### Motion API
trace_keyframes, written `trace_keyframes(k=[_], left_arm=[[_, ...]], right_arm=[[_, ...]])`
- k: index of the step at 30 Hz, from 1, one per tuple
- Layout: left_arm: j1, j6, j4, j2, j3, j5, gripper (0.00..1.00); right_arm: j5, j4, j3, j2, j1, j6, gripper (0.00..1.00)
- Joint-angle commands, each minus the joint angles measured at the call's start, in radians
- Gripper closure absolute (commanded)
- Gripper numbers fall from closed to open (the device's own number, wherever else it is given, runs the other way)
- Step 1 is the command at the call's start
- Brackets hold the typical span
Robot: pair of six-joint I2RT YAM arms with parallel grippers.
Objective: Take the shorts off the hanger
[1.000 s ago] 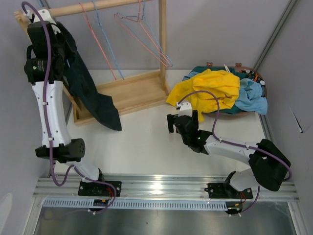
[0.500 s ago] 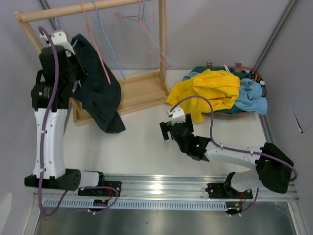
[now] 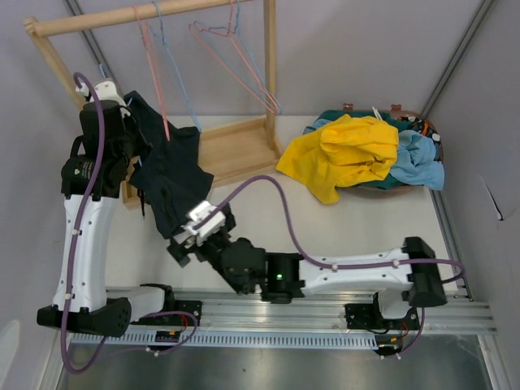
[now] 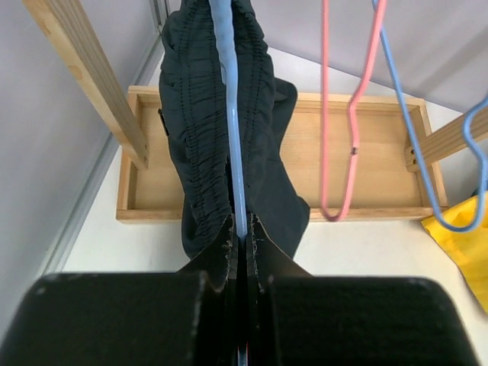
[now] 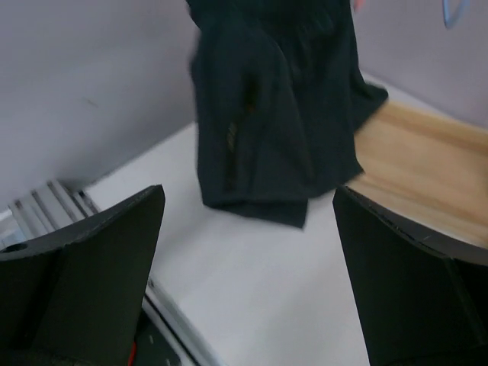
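Black shorts point(image 3: 172, 183): lower and nearer the middle than a second ago, carried down from the rod by my left arm. They now hang at 10 o'clock of the table point(image 3: 366, 219), draped by the waistband over the blue hanger point(image 4: 232, 137), hem free.
Blue hanger: pinched in my left pincer point(image 4: 242, 229), jaws narrowed right down on the wire.
Right pincer point(image 5: 248, 194): swung across from the centre to 6 o'clock of the hem, jaws wide, gripping nothing, cloth just ahead.
Step in hand, as I judge it: close on a thick fold near the hem, not one thin layer. Then draw toward 5 o'clock while my left holds the hanger level, so the waistband slides off.
Risk: the gathered waistband may snag on the wire.
Yellow shorts point(image 3: 349, 150): heaped with others in the basket point(image 3: 396, 108) at 2 o'clock.
Wooden rack point(image 3: 236, 150): behind, with a pink hanger point(image 4: 347, 152) hanging bare.
Writing: none I can read anywhere.
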Motion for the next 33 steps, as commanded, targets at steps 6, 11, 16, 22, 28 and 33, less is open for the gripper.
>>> trace_keyframes(k=[6,11,16,22,28,33], left_arm=[[-0.029,-0.047,0.042,0.026,0.104,0.036,1.00],[-0.029,-0.025,0.014,0.023,0.134,0.053,1.00],[-0.029,-0.021,-0.010,0.005,0.147,0.067,1.00],[-0.029,-0.004,-0.001,0.008,0.145,0.053,1.00],[-0.030,0.021,-0.006,0.071,0.245,-0.014,1.00],[-0.029,0.039,-0.027,0.149,0.341,-0.094,1.00]], right_arm=[[-0.037,0.081,0.361,0.389,-0.050,-0.154,0.01],[-0.059,0.093,0.452,0.483,-0.106,-0.107,0.01],[-0.020,0.159,0.483,0.546,-0.149,-0.134,0.01],[-0.014,0.150,0.498,0.559,-0.168,-0.139,1.00],[0.107,0.235,0.124,0.390,-0.012,-0.090,1.00],[0.283,0.179,-0.081,0.270,0.148,0.065,1.00]])
